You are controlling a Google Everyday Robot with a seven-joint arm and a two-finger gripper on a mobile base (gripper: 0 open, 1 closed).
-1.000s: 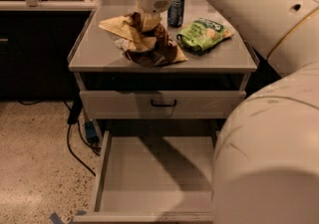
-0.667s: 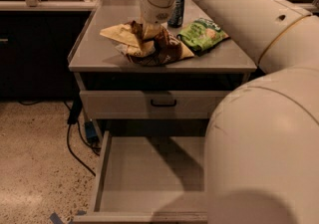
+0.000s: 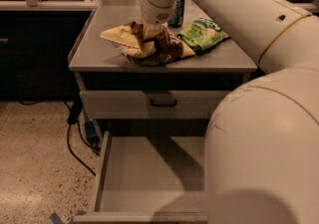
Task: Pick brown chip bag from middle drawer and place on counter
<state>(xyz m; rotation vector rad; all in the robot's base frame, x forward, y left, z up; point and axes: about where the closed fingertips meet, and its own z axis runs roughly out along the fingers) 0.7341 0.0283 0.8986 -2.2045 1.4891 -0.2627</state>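
Starting at the left, a black cable (image 3: 75,141) hangs down to the floor beside the cabinet. On the counter (image 3: 94,54), near its middle, lies the brown chip bag (image 3: 149,53), crumpled, with its long side running left to right and a tan corner pointing left. The gripper (image 3: 152,33) is directly above the bag, touching it or nearly so; whether it is pinching the bag or spread apart I cannot tell. Behind it stands a dark can (image 3: 176,11), and to the right lies a green chip bag (image 3: 202,34), close to the brown one. The middle drawer (image 3: 144,173) stands pulled out below. I judge the bag is already on its place, so the coming move should go straight up, away from it.
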